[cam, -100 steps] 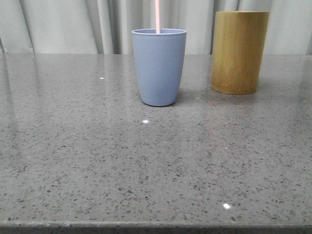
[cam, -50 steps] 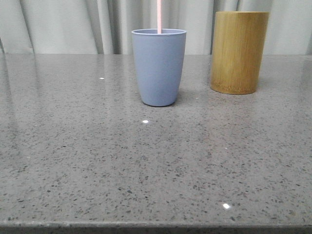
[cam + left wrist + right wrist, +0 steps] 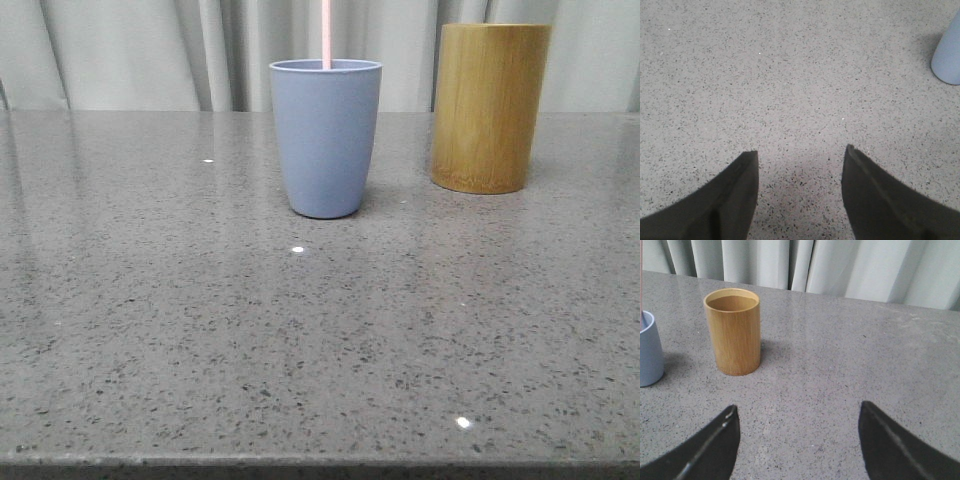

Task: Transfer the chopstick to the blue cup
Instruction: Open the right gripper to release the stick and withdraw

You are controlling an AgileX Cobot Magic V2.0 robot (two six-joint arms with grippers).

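The blue cup (image 3: 326,138) stands upright at the middle back of the grey table. A thin pale pink chopstick (image 3: 325,33) stands in it and rises out of the top of the front view. The cup's edge also shows in the left wrist view (image 3: 949,55) and in the right wrist view (image 3: 649,352), where the chopstick (image 3: 641,280) shows at the frame's edge. My left gripper (image 3: 800,155) is open and empty over bare table, apart from the cup. My right gripper (image 3: 797,410) is open and empty, set back from the cups. Neither arm shows in the front view.
A tan bamboo cylinder holder (image 3: 489,106) stands to the right of the blue cup; in the right wrist view (image 3: 733,331) its inside looks empty. Pale curtains (image 3: 150,50) hang behind the speckled grey table (image 3: 300,340). The table's front edge runs along the bottom of the front view.
The chopstick in the blue cup has shifted very slightly; the cups have not moved.
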